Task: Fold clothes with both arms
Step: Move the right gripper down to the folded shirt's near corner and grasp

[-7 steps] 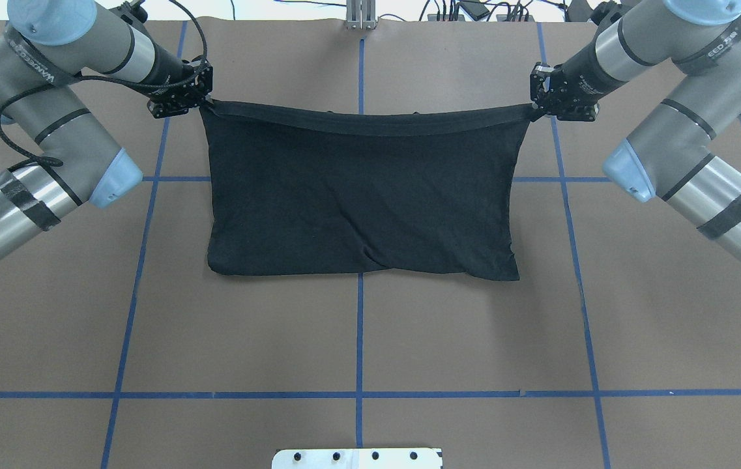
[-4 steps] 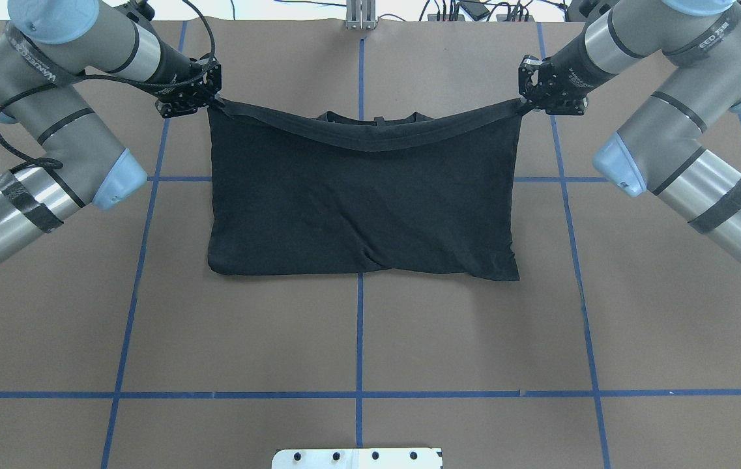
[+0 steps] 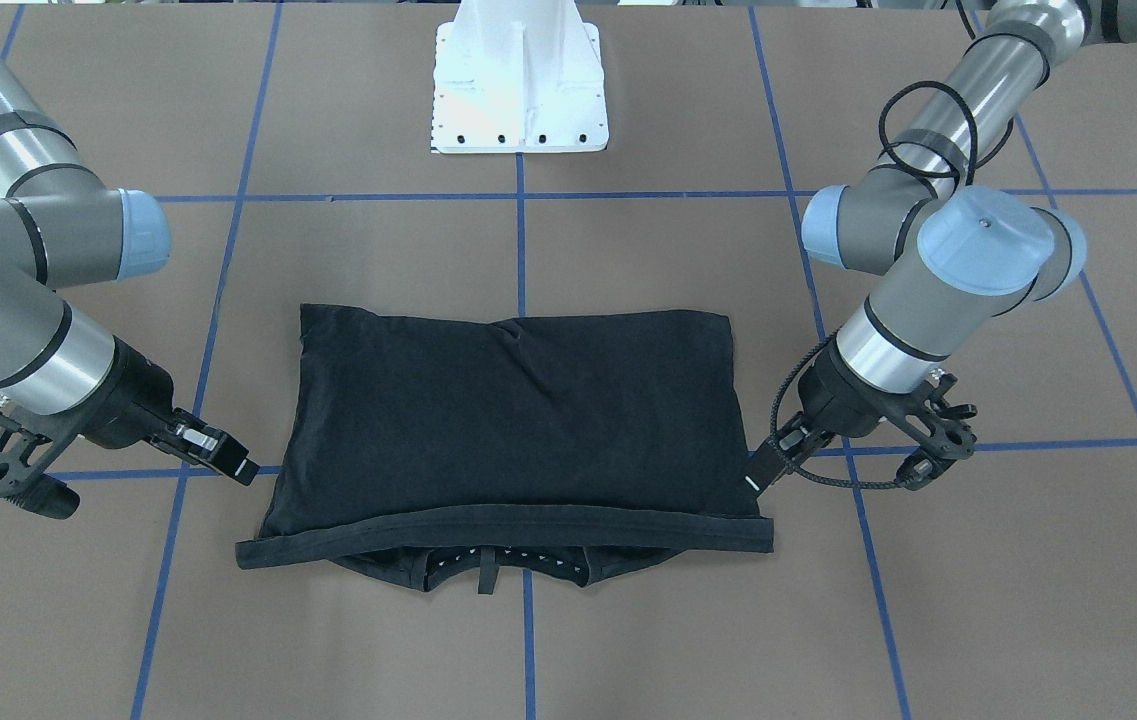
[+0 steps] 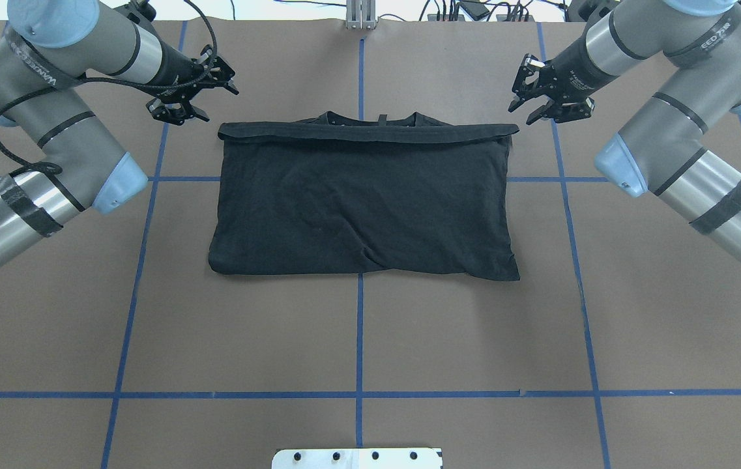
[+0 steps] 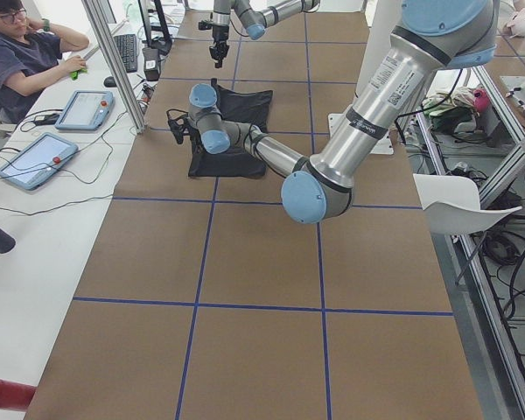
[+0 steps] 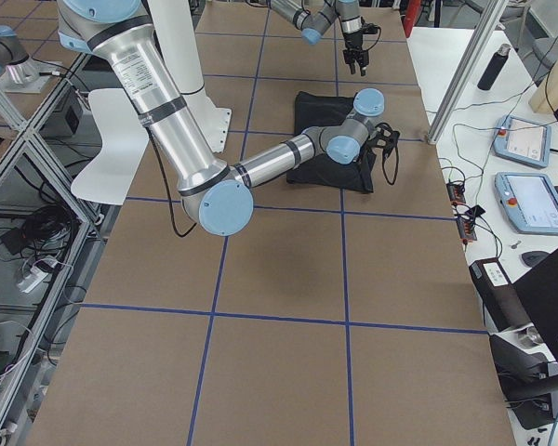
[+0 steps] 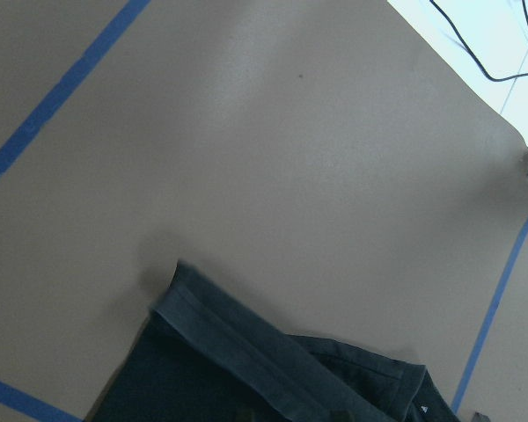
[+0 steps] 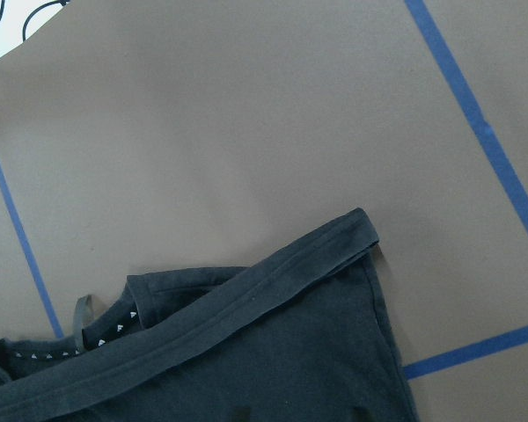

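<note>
Brown worktop (image 4: pixel 246 339) gridded with blue tape (image 4: pixel 358 326). A white desk (image 5: pixel 17 262) with a seated person (image 5: pixel 22 52) borders its far edge. The black T-shirt (image 4: pixel 360 202) lies folded at mid-width, towards that edge. The left end effector (image 4: pixel 217 103) and right end effector (image 4: pixel 521 114) hover, fingers apart, just off its far corners.

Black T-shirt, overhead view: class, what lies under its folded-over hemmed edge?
The collar and a small loop peek out beyond the hemmed edge. The rest of the lower layer of the black T-shirt is covered and cannot be seen.
</note>
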Tool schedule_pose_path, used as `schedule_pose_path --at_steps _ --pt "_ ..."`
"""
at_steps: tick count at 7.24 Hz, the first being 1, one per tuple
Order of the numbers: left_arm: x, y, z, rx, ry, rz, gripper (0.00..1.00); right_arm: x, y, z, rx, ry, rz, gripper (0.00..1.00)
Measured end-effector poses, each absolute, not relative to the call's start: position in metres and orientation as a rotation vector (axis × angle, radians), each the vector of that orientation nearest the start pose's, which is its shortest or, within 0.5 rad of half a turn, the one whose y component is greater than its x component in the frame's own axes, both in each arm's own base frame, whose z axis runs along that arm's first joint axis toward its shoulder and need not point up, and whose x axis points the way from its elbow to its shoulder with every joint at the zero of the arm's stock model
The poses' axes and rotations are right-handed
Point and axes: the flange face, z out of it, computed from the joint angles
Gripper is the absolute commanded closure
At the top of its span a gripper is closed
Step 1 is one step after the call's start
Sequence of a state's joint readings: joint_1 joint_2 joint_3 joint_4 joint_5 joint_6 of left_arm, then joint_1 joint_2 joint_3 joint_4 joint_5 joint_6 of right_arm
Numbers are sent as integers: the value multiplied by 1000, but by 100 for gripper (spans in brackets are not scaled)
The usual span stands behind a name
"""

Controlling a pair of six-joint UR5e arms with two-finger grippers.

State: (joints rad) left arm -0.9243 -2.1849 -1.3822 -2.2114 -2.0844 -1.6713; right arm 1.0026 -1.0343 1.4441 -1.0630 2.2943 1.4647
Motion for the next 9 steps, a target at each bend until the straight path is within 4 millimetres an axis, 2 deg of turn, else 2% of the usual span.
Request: schedule_pose_path --at_steps 2,3,5,6,8,9 --pt "362 -626 291 21 1177 -608 0 -320 -613 337 -133 -1114 468 0" --pt "357 -622 284 29 1187 -600 0 -330 -590 344 -161 -1112 452 0" --pt "348 -612 274 36 1195 -595 0 -359 -518 369 -224 -1088 380 0" --pt "346 -609 271 37 1193 -597 0 -370 -489 379 -256 -1073 352 0" --pt "343 -608 266 43 1196 -598 0 -402 -450 391 -300 -1043 299 1" --pt "340 -607 263 48 1201 -598 0 -418 -438 394 -298 -1027 283 1"
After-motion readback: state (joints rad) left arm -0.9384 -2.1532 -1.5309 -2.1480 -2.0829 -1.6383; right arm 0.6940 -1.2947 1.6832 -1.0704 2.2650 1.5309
